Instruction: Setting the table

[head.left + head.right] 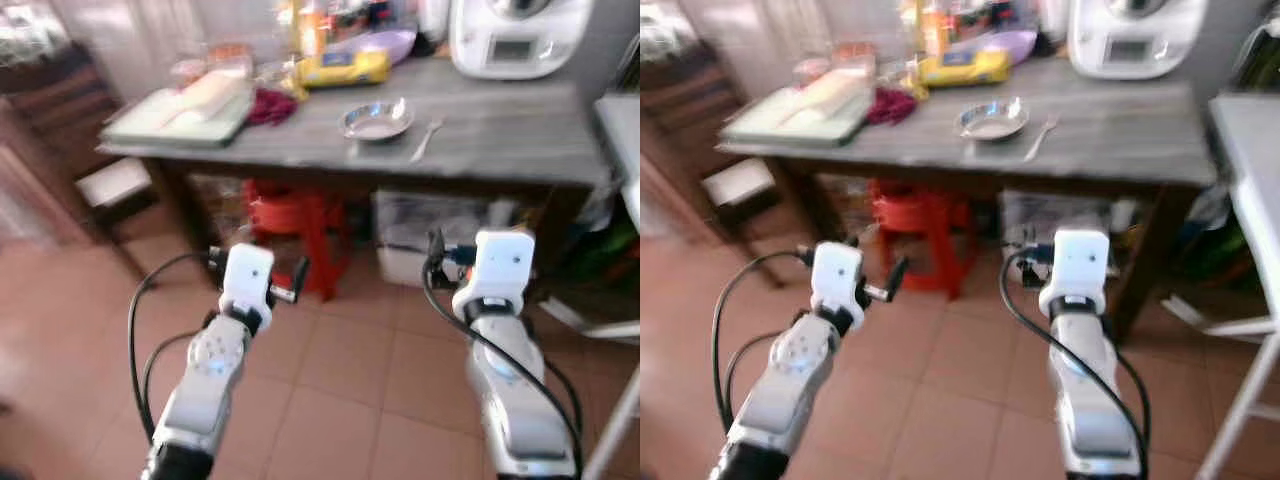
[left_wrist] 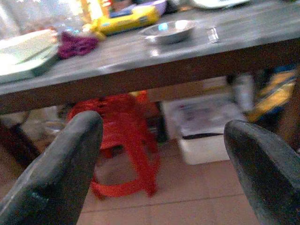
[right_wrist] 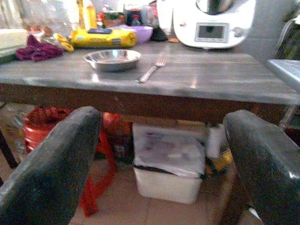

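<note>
Left gripper point(image 2: 161, 164): nearest the camera, raised over the tiled floor point(image 1: 340, 400) short of the bench, fingers point(image 2: 56, 173) spread wide, holding nothing.
Right gripper point(image 3: 164, 164): level with the left one, also short of the bench, fingers point(image 3: 51, 164) spread wide, holding nothing.
Bench point(image 1: 500, 135): grey wood-grain top on dark legs, facing the robot.
Metal bowl point(image 1: 376, 121): shallow, upright, near the middle of the bench top.
Fork point(image 1: 427, 138): lies just beside the bowl on its right, apart from it, handle toward the front edge.
Yellow packet point(image 1: 338, 68): lies flat behind the bowl.
Purple cloth point(image 1: 270, 105): bunched, left of the bowl.
Tray point(image 1: 180, 110): pale green, at the bench's left end, carrying pale items too blurred to tell.
White kitchen appliance point(image 1: 515, 35): stands at the back right of the bench.
Red plastic stool point(image 1: 300, 225): under the bench, left side.
White bin point(image 3: 166, 164): under the bench, right of the stool.
Dark wooden chair point(image 1: 95, 150): left of the bench.
</note>
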`<state>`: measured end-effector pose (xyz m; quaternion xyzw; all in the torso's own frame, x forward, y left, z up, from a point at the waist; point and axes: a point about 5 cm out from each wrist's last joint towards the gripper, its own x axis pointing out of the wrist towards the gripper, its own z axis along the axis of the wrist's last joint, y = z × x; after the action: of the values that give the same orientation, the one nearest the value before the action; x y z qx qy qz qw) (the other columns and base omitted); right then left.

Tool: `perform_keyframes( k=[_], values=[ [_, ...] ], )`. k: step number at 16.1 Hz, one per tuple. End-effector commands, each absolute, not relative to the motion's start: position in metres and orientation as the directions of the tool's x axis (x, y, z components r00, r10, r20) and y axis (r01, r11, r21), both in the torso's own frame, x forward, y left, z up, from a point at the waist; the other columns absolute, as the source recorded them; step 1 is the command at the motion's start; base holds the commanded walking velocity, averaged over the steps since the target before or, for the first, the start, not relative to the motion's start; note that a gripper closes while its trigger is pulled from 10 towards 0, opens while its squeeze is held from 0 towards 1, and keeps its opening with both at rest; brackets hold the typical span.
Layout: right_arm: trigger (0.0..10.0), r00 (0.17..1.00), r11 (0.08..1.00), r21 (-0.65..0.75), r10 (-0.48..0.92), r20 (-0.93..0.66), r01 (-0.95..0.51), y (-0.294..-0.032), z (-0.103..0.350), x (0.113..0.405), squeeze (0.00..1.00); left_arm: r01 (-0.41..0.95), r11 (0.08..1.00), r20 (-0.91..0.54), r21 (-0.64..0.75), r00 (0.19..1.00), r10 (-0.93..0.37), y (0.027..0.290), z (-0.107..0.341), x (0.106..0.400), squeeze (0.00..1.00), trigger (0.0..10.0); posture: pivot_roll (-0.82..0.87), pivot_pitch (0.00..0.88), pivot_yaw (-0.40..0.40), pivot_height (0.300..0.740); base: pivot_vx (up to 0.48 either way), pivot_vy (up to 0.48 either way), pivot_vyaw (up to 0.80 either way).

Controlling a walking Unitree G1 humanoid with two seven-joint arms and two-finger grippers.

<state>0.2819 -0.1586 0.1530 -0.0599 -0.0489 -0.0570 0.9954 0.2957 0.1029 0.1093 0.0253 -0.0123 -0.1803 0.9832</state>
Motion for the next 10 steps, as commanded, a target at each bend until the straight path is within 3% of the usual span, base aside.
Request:
perform_keyframes(
  k=[1,3,10],
  values=[
    [10.0,0.987,0.987,-0.104,-0.109,0.117,0.121,-0.158,0.1561,0.2831,0.0,0.375,0.924,0.042,0.074,0.925,-0.378,0.1023,0.1163,0.2969,0.0,10.0,-0.1,0.07,0.122,0.74,0.0,0.0,0.0],
    [10.0,0.987,0.987,-0.104,-0.107,0.117,0.119,-0.1569,0.1561,0.2831,0.0,0.404,0.913,0.036,0.052,0.913,-0.406,0.0973,0.1153,0.2945,0.0,10.0,-0.1,0.069,0.124,0.74,0.0,0.0,0.0],
    [10.0,0.985,0.986,-0.103,-0.121,0.125,0.134,-0.1611,0.1548,0.279,0.0,0.409,0.912,0.025,0.042,0.912,-0.41,0.1031,0.1151,0.2951,0.0,10.0,-0.1,0.06,0.14,0.74,0.0,-0.441,0.0]
  ],
)
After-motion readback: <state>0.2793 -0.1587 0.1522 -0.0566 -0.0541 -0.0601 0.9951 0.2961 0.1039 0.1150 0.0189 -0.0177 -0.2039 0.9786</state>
